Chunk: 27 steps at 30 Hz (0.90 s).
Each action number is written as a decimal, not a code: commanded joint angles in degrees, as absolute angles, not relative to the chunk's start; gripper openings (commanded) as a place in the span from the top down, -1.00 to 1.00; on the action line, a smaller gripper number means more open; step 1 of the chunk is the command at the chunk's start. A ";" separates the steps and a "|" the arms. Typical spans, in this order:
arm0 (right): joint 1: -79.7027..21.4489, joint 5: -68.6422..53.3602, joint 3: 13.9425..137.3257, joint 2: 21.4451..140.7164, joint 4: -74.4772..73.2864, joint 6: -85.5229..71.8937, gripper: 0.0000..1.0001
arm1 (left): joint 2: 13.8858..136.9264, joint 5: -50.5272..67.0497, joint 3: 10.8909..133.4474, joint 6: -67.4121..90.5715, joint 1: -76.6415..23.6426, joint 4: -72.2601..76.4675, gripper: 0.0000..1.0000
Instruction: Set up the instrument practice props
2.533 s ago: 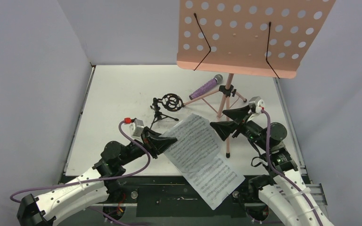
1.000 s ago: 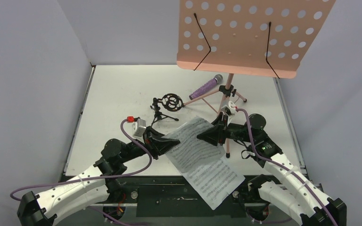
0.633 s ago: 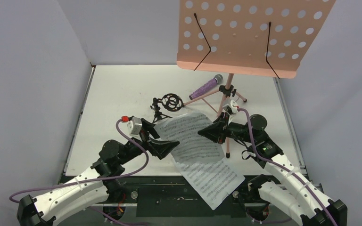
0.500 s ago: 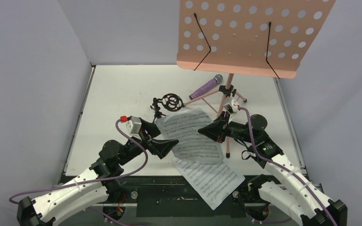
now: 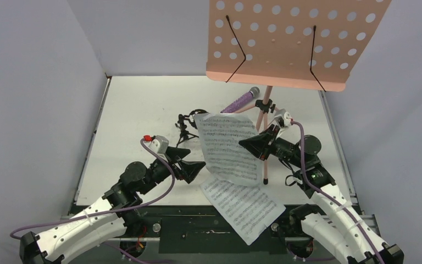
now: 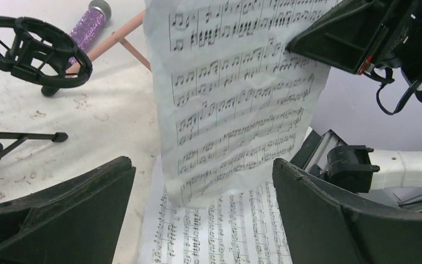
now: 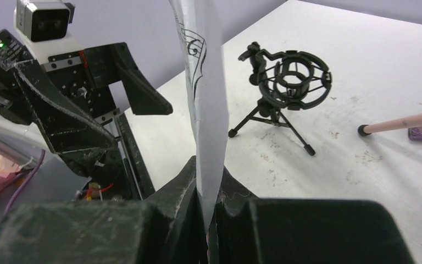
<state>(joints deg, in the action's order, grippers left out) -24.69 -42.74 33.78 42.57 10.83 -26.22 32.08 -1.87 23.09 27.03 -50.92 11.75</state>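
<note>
My right gripper (image 5: 248, 144) is shut on the right edge of one white sheet-music page (image 5: 226, 144) and holds it upright above the table, with the paper pinched between the jaws (image 7: 207, 184). Left of the page, my left gripper (image 5: 196, 165) stands open and apart from it, nothing between its fingers (image 6: 202, 168). A second page (image 5: 243, 207) lies flat at the near edge. The pink perforated music stand (image 5: 288, 41) rises behind. The purple microphone (image 5: 239, 102) lies by the stand's legs. The black tripod mic stand (image 7: 287, 82) is partly hidden by the lifted page.
The music stand's pink pole and tripod legs (image 5: 265, 137) stand right beside my right gripper. Grey walls close in the left, back and right sides. The flat page overhangs the table's near edge (image 5: 198, 208) between the arm bases.
My left gripper has opened and let go of the page. My right gripper has shut on the page's edge and taken over holding it up.
</note>
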 commanded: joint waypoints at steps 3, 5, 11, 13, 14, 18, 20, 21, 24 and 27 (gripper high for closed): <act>-15.17 -53.67 29.99 42.57 24.59 -36.02 0.89 | 34.98 1.61 23.80 29.22 -50.66 14.02 -0.93; -13.26 -56.71 29.27 42.69 28.15 -38.47 0.89 | 36.37 4.46 23.57 29.62 -50.00 15.97 -0.93; -12.69 -60.62 28.58 42.84 37.01 -43.96 0.89 | 41.06 15.40 23.81 32.57 -44.33 22.21 -0.93; -12.69 -61.34 28.26 43.16 40.25 -46.75 0.89 | 42.38 21.22 22.74 35.73 -41.06 27.19 -0.93; -12.66 -61.47 28.22 43.30 41.66 -47.86 0.89 | 43.05 23.79 22.01 37.36 -39.44 30.51 -0.93; -12.75 -62.32 28.75 44.36 45.46 -51.48 0.89 | 46.02 32.79 21.05 42.48 -35.26 40.85 -0.93; -12.97 -62.49 29.07 44.71 46.35 -52.29 0.89 | 47.20 35.24 21.44 43.26 -35.16 44.11 -0.94; -12.97 -62.49 29.23 44.73 46.33 -52.29 0.89 | 47.74 36.32 21.83 43.61 -35.20 45.28 -0.94; -13.26 -62.46 29.82 45.28 45.98 -52.27 0.89 | 49.71 38.48 23.62 44.19 -35.24 46.55 -1.00; -13.69 -62.63 30.30 45.82 45.70 -52.00 0.89 | 51.08 38.83 25.52 44.01 -35.33 46.37 -0.92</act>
<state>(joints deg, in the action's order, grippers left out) -12.86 -61.39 28.58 45.17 40.97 -51.57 49.76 34.17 21.23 42.61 -35.48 40.03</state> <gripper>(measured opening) 0.059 0.998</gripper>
